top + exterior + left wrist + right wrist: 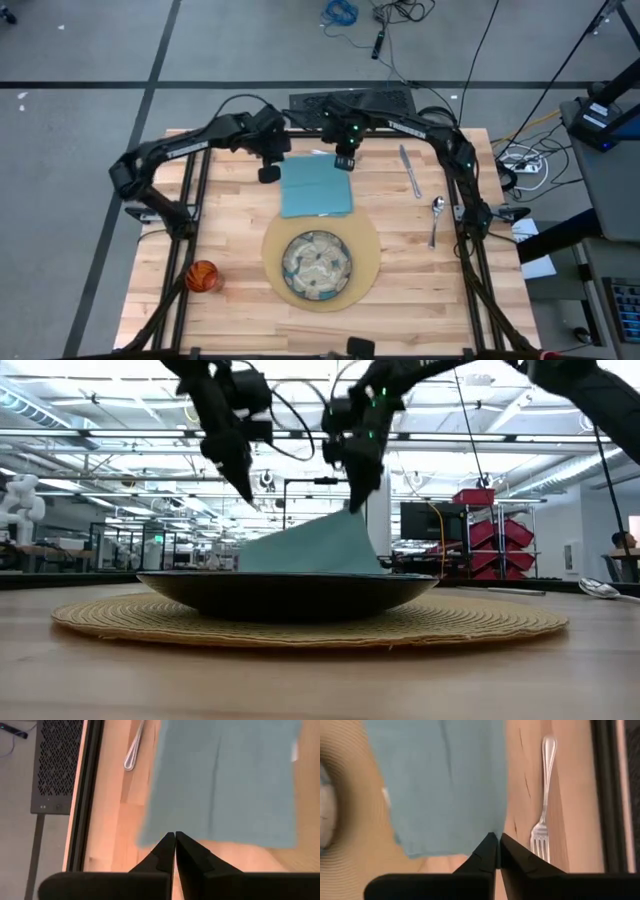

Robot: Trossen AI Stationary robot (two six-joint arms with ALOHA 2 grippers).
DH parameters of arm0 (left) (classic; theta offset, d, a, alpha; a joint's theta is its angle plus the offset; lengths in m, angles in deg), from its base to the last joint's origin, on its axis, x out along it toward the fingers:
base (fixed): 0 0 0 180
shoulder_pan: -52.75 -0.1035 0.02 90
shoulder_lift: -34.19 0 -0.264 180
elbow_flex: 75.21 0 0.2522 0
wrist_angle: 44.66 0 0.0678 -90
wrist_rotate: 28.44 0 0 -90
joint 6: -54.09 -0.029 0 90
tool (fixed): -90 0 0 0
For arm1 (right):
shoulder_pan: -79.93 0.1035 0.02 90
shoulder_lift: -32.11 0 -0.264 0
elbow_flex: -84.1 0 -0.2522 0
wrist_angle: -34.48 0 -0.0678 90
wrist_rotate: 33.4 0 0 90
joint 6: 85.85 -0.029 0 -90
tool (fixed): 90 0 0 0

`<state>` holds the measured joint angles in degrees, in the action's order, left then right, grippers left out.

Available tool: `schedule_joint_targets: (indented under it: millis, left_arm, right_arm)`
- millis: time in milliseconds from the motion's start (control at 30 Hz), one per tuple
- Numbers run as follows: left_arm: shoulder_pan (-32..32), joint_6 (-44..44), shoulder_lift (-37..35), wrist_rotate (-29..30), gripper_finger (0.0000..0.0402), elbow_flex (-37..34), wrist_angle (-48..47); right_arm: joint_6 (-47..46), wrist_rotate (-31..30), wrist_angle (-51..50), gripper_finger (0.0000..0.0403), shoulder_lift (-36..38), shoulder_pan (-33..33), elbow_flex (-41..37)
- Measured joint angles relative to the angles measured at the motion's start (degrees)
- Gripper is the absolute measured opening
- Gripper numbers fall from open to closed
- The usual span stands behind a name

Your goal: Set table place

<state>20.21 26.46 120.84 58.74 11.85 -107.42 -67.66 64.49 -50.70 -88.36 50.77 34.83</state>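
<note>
A light-blue napkin (316,190) lies on the table (230,310) just beyond the round tan mat (368,250), which carries the patterned plate (316,265). My right gripper (497,836) is shut on the napkin's far right corner and holds it up. The cloth slopes down from there (310,545) toward its left side. My left gripper (175,834) is shut above the napkin's far left corner. In the low view its tips (247,495) stand clear above the cloth. My right gripper pinches the napkin's far right corner (501,829) between its two fingertips, coming from above and pointing steeply down. That corner is lifted into a peak (350,515). The rest of the cloth hangs slack, with its near edge (318,213) down at the mat's far rim.
A silver knife (409,170) and a spoon (436,215) lie on the wood to the right of the napkin. A small orange cup (202,276) stands near the left front. A black box (350,100) sits past the table's far edge.
</note>
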Motion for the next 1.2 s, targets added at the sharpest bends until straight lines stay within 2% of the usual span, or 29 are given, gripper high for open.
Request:
schedule_joint_targets:
  millis: [133,267,567,767,933,1067,1200]
  left_arm:
    - [2.16,2.11,-4.39,0.03,0.0000,0.01,-2.31]
    - [3.02,1.34,-5.10,-0.64,0.0000,-1.38,0.08]
    - [2.94,-3.27,3.96,-0.48,0.0005,-3.23,7.34]
    - [2.59,-9.02,7.06,8.77,0.0061,-3.23,11.41]
    - [2.11,-8.74,7.26,15.88,0.0116,-3.23,16.64]
    - [2.20,-9.02,7.28,15.61,0.0131,-3.23,17.13]
    - [1.60,-11.86,7.81,9.97,0.0133,-3.23,17.07]
  right_arm:
    - [-1.46,-0.46,-0.76,0.0000,4.07,2.70,1.13]
    - [-3.18,-0.17,-1.14,0.0000,5.67,3.05,1.11]
    - [-4.05,-0.39,-2.17,0.0000,5.67,3.48,1.03]
    - [-4.23,-0.41,-2.83,0.0000,5.63,3.44,1.03]
    - [-4.19,-0.39,-3.03,0.0000,5.62,3.44,1.03]
    - [-4.17,-0.30,-3.23,0.0000,5.62,3.26,1.03]
    - [-4.22,-0.20,-3.89,0.0000,5.62,3.22,1.03]
